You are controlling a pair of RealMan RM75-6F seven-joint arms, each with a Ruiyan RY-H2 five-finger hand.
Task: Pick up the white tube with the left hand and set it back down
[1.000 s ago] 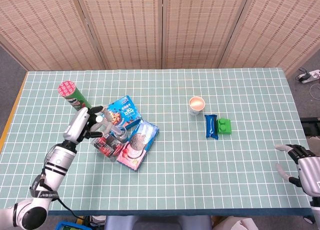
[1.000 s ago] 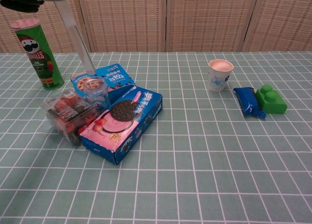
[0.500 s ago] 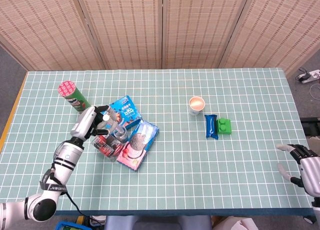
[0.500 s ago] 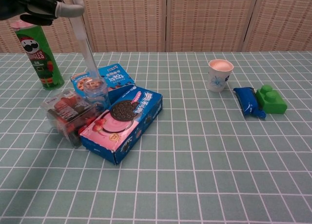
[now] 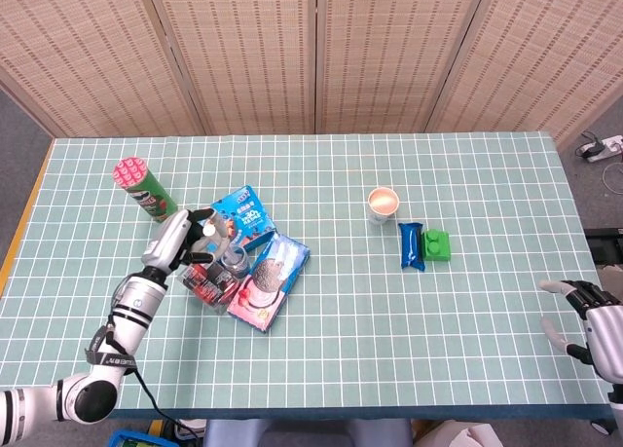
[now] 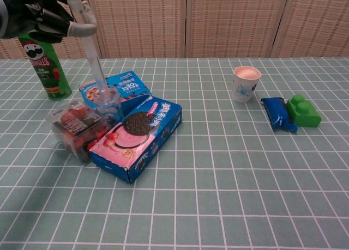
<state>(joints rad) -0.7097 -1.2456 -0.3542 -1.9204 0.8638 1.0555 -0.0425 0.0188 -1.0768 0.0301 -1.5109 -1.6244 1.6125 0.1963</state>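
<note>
Woven screens stand behind the green gridded table (image 5: 389, 320), and we begin with the head view. Our left hand (image 5: 173, 241) hangs over the cluster of snacks at the left, its fingers wrapped around the top of the white tube (image 5: 207, 231), of which only the cap end shows from up here. Half a second ago this hand sat a little further left and nearer to us; a second ago further still. All the while we have been lowering the tube over the pile. Beside it stand the green chip can (image 5: 141, 186), the blue biscuit box (image 5: 245, 216), the pink-and-blue cookie box (image 5: 268, 279) and a clear packet (image 5: 204, 283). Our right hand (image 5: 582, 316) rests at the near right edge, fingers spread wide and holding nothing, unchanged across the pictures.

In the chest view the left hand (image 6: 41, 16) grips the tube (image 6: 91, 54) near its upper end. The tube stands almost upright now, where a second ago it leaned clearly to the left, and its lower end meets the small clear jar (image 6: 107, 104); whether it touches or sits inside we cannot tell. The paper cup (image 6: 246, 83), blue wrapper (image 6: 278, 113) and green block (image 6: 303, 110) lie well apart at the right.

We judge the lift done and the setting-down under way.
</note>
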